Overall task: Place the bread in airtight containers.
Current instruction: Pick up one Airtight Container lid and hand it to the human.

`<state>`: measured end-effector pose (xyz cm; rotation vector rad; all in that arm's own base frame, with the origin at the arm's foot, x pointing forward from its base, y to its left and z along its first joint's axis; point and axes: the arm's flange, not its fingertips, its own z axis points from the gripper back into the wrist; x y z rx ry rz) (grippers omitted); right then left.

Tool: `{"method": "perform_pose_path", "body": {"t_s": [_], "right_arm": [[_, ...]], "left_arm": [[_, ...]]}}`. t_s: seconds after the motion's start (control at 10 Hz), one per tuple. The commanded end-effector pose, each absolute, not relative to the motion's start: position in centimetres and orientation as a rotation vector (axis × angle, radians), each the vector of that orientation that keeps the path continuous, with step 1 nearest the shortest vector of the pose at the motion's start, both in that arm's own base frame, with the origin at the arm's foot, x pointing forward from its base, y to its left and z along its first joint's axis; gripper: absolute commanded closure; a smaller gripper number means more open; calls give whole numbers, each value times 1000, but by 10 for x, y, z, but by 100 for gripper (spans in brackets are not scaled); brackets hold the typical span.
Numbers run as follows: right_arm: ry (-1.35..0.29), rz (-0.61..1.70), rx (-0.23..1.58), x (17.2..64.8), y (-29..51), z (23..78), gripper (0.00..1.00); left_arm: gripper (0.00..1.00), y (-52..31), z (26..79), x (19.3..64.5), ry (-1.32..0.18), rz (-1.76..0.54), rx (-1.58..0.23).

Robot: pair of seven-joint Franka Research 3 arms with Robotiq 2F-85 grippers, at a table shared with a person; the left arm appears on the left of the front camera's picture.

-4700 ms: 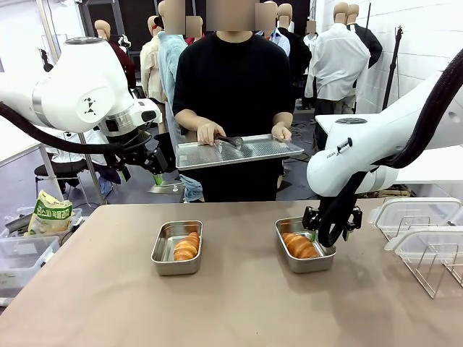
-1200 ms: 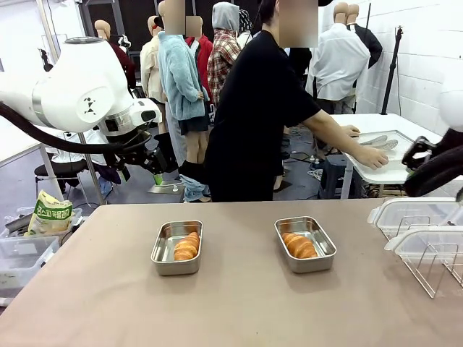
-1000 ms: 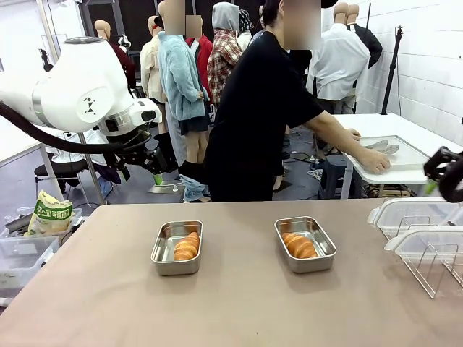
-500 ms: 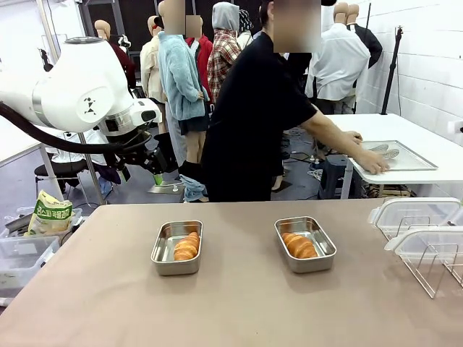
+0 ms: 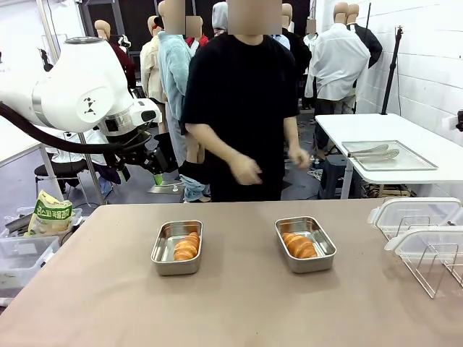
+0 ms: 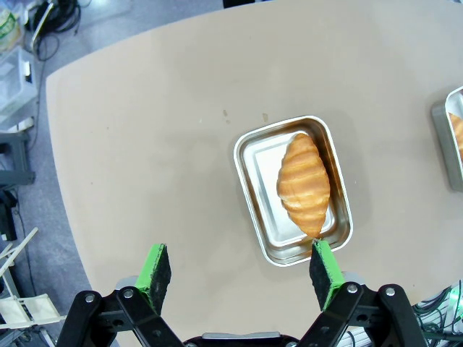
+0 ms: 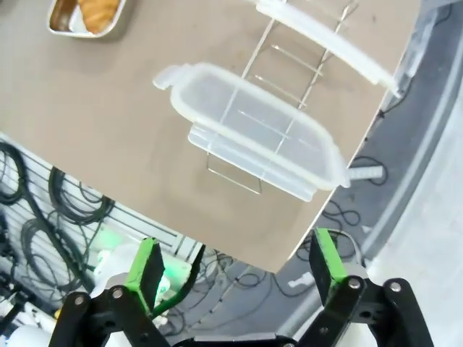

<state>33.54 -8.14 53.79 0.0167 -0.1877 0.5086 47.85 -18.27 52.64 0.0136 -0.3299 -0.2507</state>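
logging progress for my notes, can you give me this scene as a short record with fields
left tin: one bread roll inside, no lid
right tin: one bread roll inside, no lid
lids: two, clear, on the wire rack at the table's right
left hand: open, empty, raised, facing the left tin
right hand: open, empty, raised, facing the lids
person: at the far side, hands look empty
tray: on the white side table, tongs on it

The left tin (image 5: 166, 246), open-topped steel, holds one glossy golden roll (image 5: 187, 246) along its right wall; the right tin (image 5: 323, 243), well apart, holds a second roll (image 5: 299, 246) lying slantwise.
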Motion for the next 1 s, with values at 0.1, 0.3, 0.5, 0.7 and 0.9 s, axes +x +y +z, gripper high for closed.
{"method": "perform_pose_path", "body": {"t_s": [0.1,0.3,0.5,0.7,0.9], "right_arm": [[-109,779,-188,341,-72,533,0],[-60,1040,-215,348,-79,519,0],[-42,1323,-229,362,-83,496,0],[-49,1518,-191,373,-88,484,0],[-86,1726,-252,373,-93,474,0]], "left_arm": [[0,-181,528,478,-331,-249,16],[0,-181,528,478,-331,-249,16],[0,-181,528,478,-331,-249,16],[0,-181,528,478,-331,-249,16],[0,-181,528,478,-331,-249,16]]}}
